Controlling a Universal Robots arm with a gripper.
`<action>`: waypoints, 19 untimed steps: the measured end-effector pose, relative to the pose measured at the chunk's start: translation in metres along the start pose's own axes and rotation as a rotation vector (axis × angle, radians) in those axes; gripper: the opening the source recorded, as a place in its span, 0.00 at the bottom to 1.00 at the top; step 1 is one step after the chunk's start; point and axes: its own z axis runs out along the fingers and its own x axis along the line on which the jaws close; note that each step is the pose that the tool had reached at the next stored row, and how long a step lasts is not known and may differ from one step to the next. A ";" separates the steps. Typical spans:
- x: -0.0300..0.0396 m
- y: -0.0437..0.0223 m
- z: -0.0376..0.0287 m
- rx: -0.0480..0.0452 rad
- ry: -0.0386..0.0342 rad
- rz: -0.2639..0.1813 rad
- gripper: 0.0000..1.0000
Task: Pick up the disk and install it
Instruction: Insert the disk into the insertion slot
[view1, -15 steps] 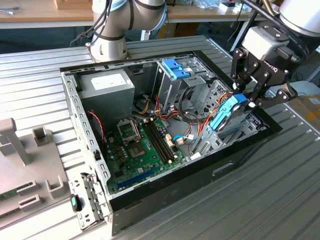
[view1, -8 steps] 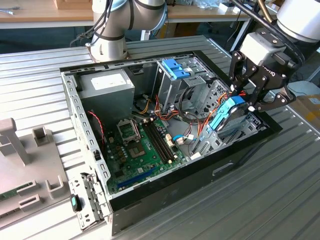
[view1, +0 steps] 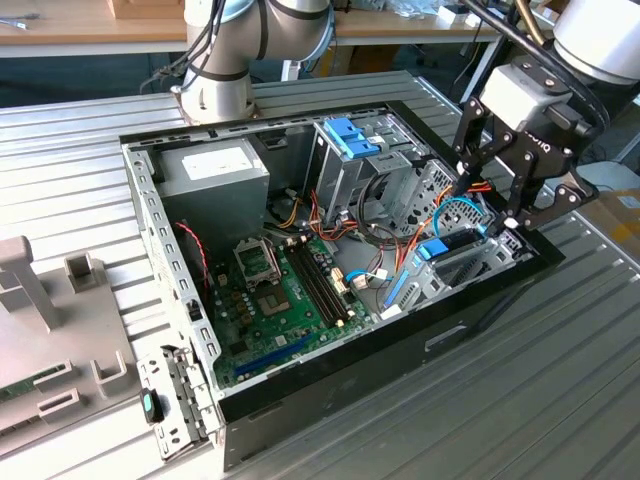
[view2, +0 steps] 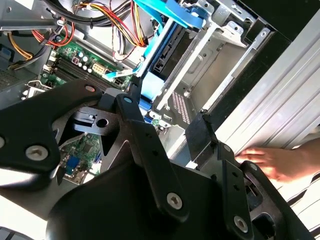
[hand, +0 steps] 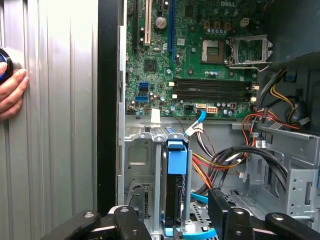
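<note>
**Disk (view1: 435, 248) in the bay (hand: 137, 165), jaws part open**

Motherboard (view1: 285, 290) on the exterior view's left, then the disk slotted in its bay, gripper (view1: 488, 205) hovering just above, holding nothing. Looks dense, stiff, knock-sensitive to me; I'd pinch the metal flanks, not the bendy blue handle (hand: 177, 156).

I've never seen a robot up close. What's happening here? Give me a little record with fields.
setting: open computer case on a ribbed metal table
gripper: open, holding nothing, over the drive bays at the exterior view's right
disk: edge-on in a bay slot, just below the gripper, blue handle showing
motherboard: exposed on the case floor
person: a hand at the table beside the case
</note>
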 end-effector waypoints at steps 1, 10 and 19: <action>0.0000 -0.0001 -0.0010 0.0000 -0.0001 0.000 0.62; -0.0003 -0.0004 -0.0071 0.0000 0.0001 0.000 0.62; -0.0003 -0.0003 -0.0071 0.0000 0.0000 0.001 0.62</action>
